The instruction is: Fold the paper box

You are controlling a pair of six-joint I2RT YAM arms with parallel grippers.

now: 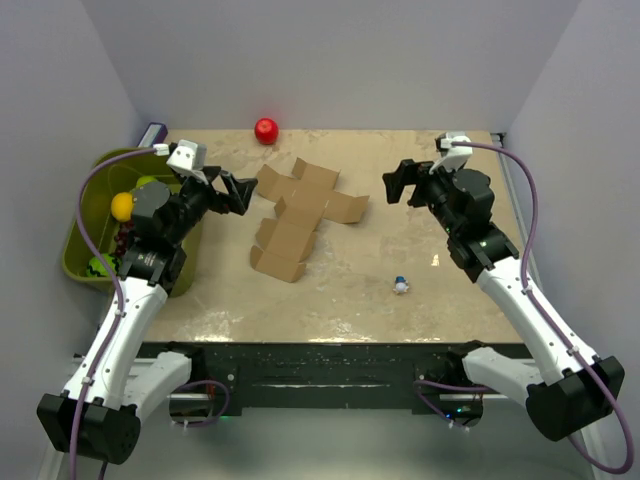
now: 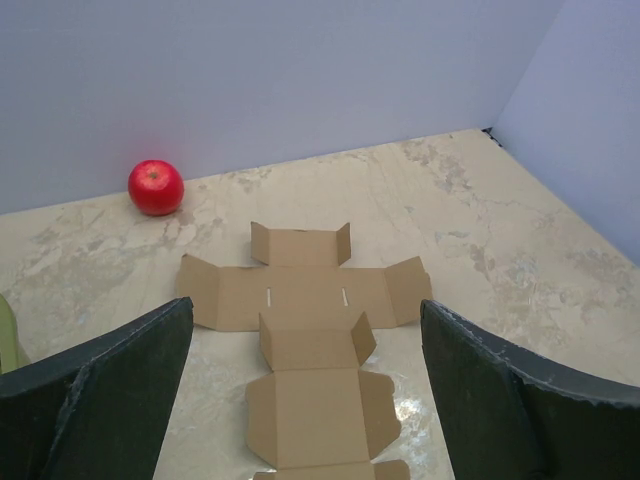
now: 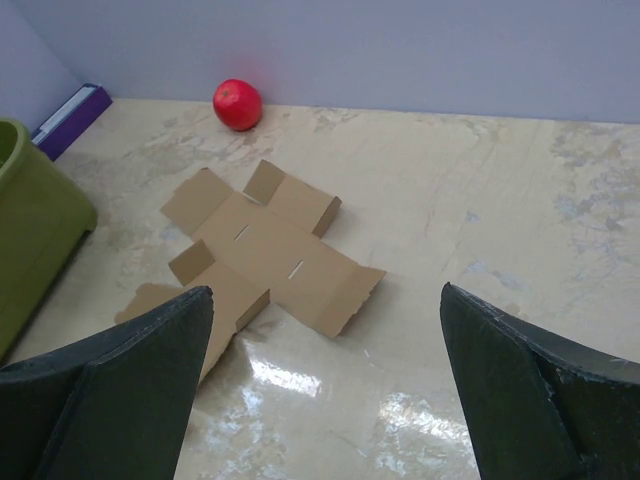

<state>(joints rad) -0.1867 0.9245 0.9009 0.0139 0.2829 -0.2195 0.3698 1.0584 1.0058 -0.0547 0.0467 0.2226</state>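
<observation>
Only the top view shows us the small white-and-blue object (image 1: 400, 285) on the tabletop (image 1: 420, 255) behind our right hand (image 1: 400, 184) and the fruit (image 1: 122, 205) in the green bin (image 1: 80, 250) beside our left hand (image 1: 238, 193). Both hands hang spread and empty, the paper box (image 1: 300, 215) lying flat and unfolded between them, closer to the left. Beyond it, both wrist views show a red apple (image 2: 155, 187) by the wall (image 2: 300, 80).
</observation>
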